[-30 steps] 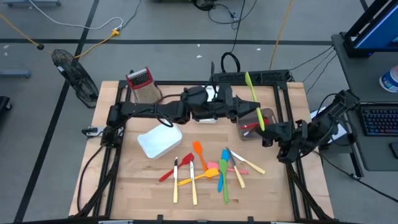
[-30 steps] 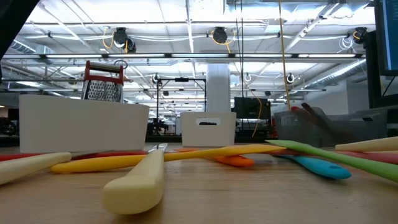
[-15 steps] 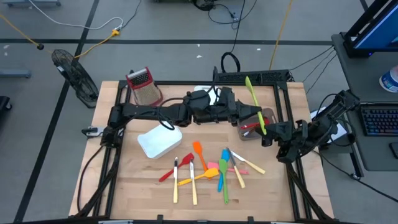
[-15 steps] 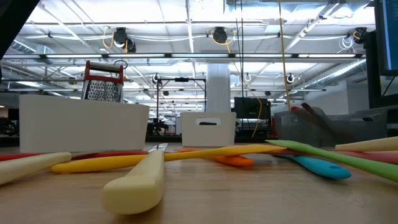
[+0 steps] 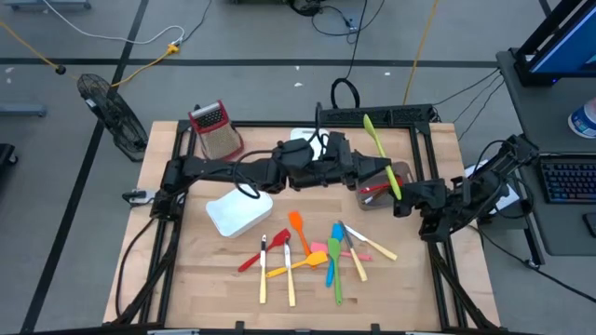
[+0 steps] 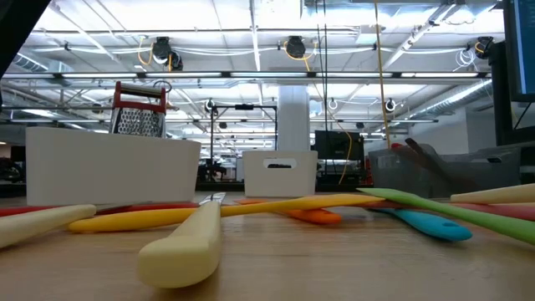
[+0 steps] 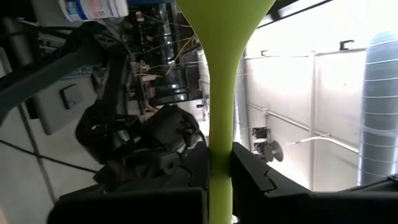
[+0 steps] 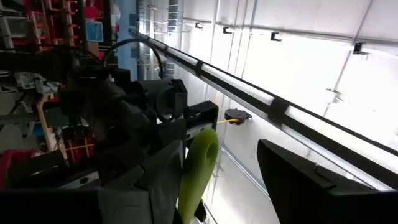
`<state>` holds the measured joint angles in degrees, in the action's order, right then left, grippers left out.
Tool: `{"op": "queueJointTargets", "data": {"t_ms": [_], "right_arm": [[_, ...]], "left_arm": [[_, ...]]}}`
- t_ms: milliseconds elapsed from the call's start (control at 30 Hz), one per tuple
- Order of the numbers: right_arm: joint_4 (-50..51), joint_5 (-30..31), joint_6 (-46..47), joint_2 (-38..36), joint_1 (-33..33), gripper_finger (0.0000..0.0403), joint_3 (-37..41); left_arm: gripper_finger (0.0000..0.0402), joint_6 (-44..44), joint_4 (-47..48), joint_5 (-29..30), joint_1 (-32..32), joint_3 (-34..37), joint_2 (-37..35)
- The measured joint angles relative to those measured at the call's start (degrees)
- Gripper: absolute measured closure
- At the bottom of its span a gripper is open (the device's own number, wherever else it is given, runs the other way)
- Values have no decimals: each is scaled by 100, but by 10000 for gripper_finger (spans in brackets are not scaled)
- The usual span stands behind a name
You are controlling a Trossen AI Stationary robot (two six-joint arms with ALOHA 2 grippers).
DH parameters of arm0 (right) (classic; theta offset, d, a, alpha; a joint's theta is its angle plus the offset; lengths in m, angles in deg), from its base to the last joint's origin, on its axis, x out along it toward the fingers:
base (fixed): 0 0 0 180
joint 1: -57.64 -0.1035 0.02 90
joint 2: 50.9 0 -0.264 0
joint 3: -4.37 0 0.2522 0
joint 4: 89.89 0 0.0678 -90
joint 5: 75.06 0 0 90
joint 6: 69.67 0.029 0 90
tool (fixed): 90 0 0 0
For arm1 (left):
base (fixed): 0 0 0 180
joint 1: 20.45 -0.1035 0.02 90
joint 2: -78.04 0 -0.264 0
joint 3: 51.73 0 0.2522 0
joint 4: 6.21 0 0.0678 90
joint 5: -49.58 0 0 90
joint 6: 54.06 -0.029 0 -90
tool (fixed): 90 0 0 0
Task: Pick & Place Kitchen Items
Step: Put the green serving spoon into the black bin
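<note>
Pale wood forms the table (image 5: 214,279), framed in black metal. At its back left stands a metal box grater (image 5: 213,129) with a red top. A white bin (image 5: 238,212) sits left of centre, and a grey bin (image 5: 396,177) holding red utensils lies to the right, beneath the raised green spatula. A second white bin (image 6: 280,172) shows at the table's far edge in the low view.

The left arm stretches across the back of the table. The left gripper (image 7: 221,163) is pressed together on the green spatula (image 5: 381,154), pinching its slim handle. The spatula is lime green, long and thin, widening to a flat blade, and is held in the air over the grey bin.

The right gripper (image 5: 407,200) waits at the table's right side, close to the spatula's lower end, its fingers spread and holding nothing.

A loose cluster of utensils (image 5: 317,251) in red, orange, yellow, blue, green, pink and cream lies on the wood at front centre.

Compared with a second ago, the left arm and the spatula have shifted slightly; the cluster is unchanged.
</note>
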<state>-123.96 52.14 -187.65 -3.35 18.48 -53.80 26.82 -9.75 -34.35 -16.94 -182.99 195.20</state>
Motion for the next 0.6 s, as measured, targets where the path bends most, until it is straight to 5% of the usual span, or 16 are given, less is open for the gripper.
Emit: {"op": "queueJointTargets", "data": {"t_ms": [300, 600], "right_arm": [[3, -359, 142, 243, 302, 207, 0], [-225, -428, 204, 329, 700, 254, 0]], "left_arm": [[377, 3, -129, 56, 14, -4, 74], [377, 219, -524, -200, 34, 2, 315]]}}
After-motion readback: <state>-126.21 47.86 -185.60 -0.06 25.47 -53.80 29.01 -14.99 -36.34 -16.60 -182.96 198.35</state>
